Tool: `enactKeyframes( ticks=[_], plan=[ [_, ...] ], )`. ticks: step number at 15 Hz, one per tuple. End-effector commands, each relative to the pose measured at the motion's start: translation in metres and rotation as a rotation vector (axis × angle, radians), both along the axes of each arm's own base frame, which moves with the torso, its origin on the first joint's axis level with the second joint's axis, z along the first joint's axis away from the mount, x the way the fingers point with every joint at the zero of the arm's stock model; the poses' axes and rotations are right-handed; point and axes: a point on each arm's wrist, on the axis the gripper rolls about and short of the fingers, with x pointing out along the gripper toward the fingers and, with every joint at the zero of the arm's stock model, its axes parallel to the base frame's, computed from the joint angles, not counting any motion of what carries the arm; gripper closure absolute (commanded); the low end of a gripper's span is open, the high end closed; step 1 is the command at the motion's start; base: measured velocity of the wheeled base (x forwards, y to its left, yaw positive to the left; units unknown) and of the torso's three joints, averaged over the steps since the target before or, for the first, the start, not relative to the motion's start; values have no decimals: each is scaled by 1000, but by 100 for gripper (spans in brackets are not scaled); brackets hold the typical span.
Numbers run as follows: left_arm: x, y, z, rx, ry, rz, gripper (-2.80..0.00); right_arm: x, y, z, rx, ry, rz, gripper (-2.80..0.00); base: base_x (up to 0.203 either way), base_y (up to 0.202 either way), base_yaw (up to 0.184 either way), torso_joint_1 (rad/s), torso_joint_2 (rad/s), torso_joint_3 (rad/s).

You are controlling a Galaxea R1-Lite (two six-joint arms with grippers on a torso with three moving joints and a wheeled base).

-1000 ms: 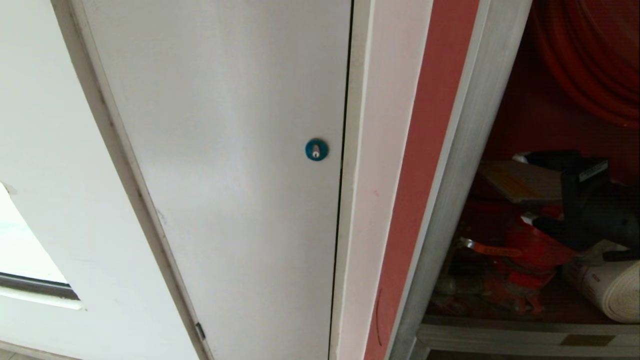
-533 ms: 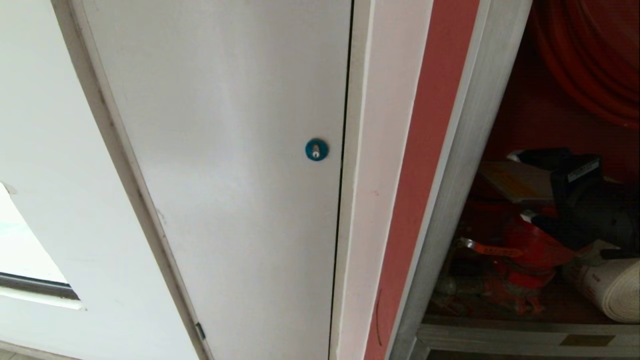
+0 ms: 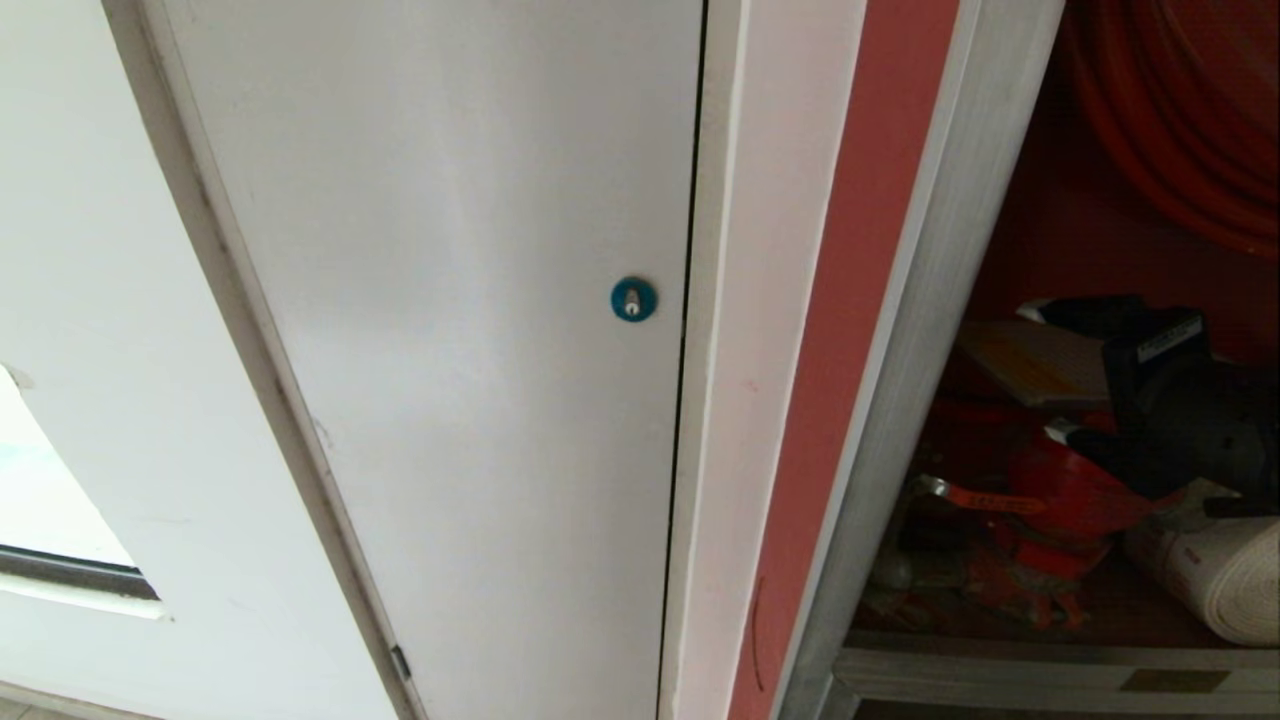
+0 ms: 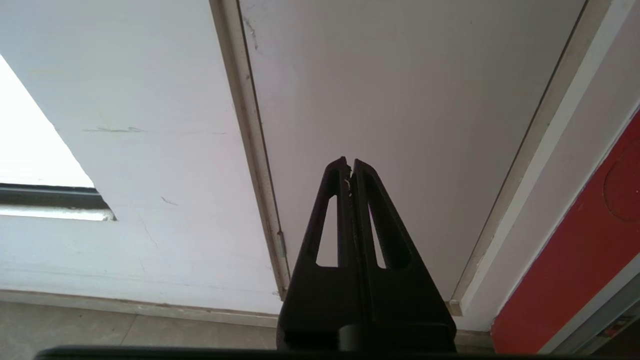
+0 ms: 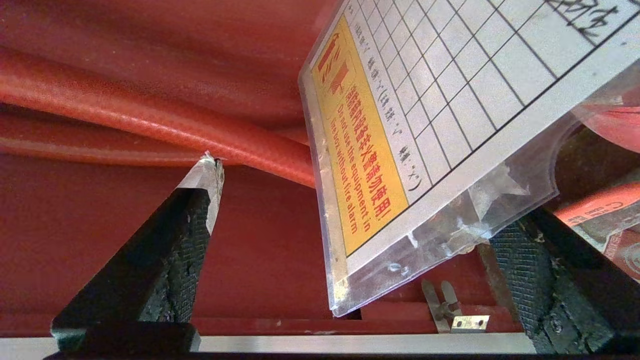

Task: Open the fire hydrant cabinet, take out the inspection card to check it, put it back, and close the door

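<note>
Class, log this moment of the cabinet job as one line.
right gripper: open, around inspection card | left gripper: shut, parked | fire hydrant cabinet: open

The cabinet (image 3: 900, 330) stands open, silver-grey framed, red inside, with a red hose coil (image 3: 1180, 120) above and a white rolled hose (image 3: 1215, 585) low at the right. The card (image 5: 440, 125), white grid with a yellow band, in a clear sleeve, lies tilted inside, seemingly atop the red valve (image 3: 1060, 500).

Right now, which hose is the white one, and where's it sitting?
The rolled hose on the cabinet floor, at the right edge of the head view. The coiled hose hanging above it is red.
</note>
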Motion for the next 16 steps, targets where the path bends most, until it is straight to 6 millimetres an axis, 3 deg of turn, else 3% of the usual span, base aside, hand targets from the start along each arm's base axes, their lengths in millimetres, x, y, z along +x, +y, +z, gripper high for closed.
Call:
enactKeyframes(
  ticks=[1, 3, 4, 16],
  plan=[
    [0, 0, 0, 0, 0, 0, 0, -1, 0, 1, 9, -6, -2, -280, 0, 0, 0, 0, 0, 0],
    [0, 0, 0, 0, 1, 0, 0, -1, 0, 1, 12, -6, -3, -280, 0, 0, 0, 0, 0, 0],
    [0, 0, 0, 0, 1, 0, 0, -2, -1, 1, 11, -7, -4, 0, 0, 0, 0, 0, 0, 0],
    [0, 0, 0, 0, 1, 0, 0, -6, -1, 2, 19, -13, 23, 0, 0, 0, 0, 0, 0, 0]
  ],
)
